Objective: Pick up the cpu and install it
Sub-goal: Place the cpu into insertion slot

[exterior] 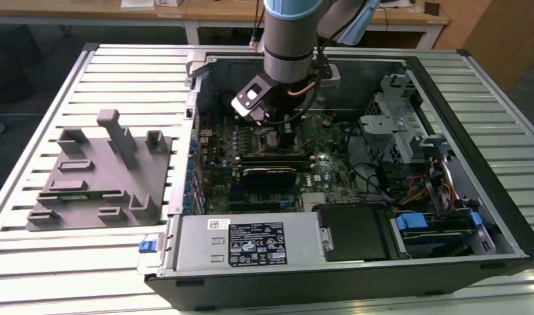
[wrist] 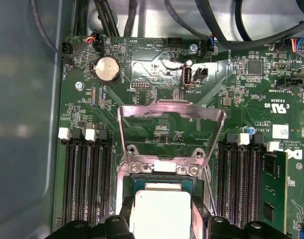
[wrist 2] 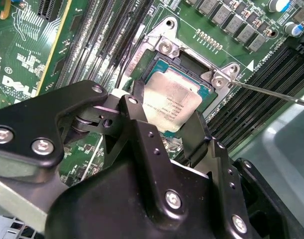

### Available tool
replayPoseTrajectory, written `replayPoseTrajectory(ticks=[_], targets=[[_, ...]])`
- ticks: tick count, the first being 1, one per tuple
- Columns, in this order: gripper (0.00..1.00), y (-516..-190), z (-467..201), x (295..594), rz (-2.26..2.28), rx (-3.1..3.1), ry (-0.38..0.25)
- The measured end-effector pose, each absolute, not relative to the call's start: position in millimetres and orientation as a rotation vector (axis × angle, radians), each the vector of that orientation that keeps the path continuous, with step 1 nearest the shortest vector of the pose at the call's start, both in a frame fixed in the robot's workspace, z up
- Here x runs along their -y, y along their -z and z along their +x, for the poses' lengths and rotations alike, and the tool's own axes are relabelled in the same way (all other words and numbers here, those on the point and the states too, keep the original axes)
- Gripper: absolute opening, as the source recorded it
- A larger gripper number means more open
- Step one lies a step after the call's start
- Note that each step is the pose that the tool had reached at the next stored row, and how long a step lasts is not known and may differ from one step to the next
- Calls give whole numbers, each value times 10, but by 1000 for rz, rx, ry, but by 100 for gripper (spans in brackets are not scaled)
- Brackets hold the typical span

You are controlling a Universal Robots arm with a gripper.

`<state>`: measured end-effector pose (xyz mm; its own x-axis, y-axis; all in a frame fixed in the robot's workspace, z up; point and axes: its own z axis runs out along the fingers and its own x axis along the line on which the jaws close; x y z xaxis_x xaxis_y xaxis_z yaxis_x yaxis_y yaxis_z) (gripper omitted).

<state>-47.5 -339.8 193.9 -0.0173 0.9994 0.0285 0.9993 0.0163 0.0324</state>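
Note:
The cpu [wrist 2: 173,95] is a small square chip with a pale silvery top, lying in the dark-framed socket [wrist 2: 164,47] of the green motherboard [exterior: 332,174]. My gripper [wrist 2: 164,113] reaches down inside the computer case, and its black fingers [wrist 2: 135,102] stand against two opposite edges of the chip, shut on it. In the first wrist view the cpu [wrist: 161,206] sits between the fingers [wrist: 123,219] of my gripper [wrist: 161,223], just below the raised socket plate [wrist: 172,110]. In the exterior view the gripper [exterior: 282,130] hangs over the board's middle and hides the chip.
Memory slots [wrist: 84,184] flank the socket on both sides, one holding a module [wrist: 272,191]. A thin socket lever [wrist 2: 271,92] sticks out beside it. The case [exterior: 477,141] walls surround the board, with a power supply [exterior: 249,239] in front. A grey slotted block [exterior: 100,174] lies outside.

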Motion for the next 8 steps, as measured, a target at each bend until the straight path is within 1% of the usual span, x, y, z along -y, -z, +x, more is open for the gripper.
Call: replayPoseTrajectory(ticks=[8], targets=[[54, -1934, -476, 3398, 2202, -2236, -68]])
